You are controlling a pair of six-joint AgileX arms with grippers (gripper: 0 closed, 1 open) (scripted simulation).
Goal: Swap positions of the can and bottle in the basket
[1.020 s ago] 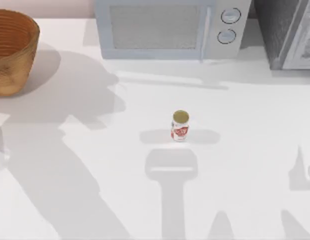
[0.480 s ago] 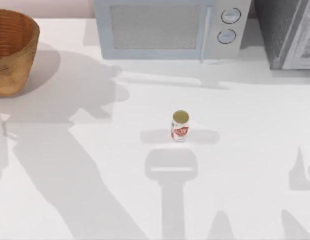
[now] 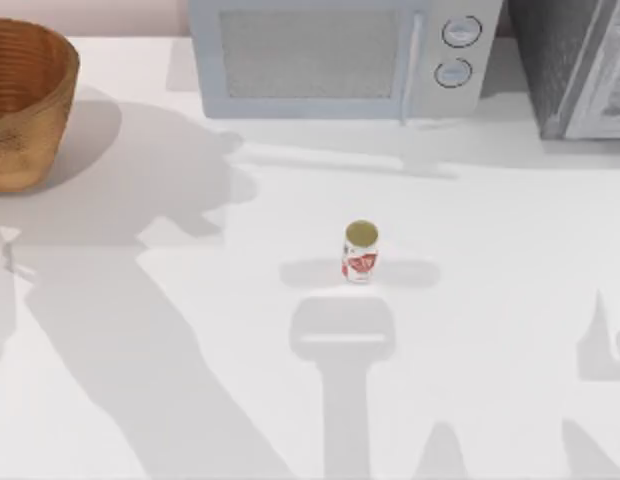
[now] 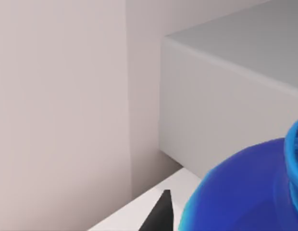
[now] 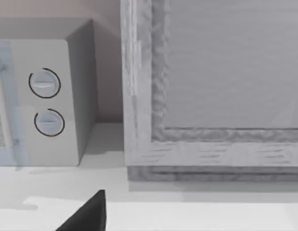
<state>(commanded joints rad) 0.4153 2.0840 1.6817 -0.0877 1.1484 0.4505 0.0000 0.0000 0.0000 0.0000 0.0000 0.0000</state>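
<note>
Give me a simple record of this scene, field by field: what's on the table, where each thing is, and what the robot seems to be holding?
can: upright on the table near the middle, alone, not in the basket
basket: far left corner of the table, inside not visible
microwave: white, at the back, door shut
grey cabinet: back right corner
blue bottle: close against the left wrist camera, in front of the microwave's side
table: white, crossed by arm shadows

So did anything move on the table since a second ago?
Only the big arm shadow on the left side of the white table: its edge crept rightward, then settled. The small white-and-red can with the gold top, the orange-brown woven wicker basket and the white microwave stayed put.
</note>
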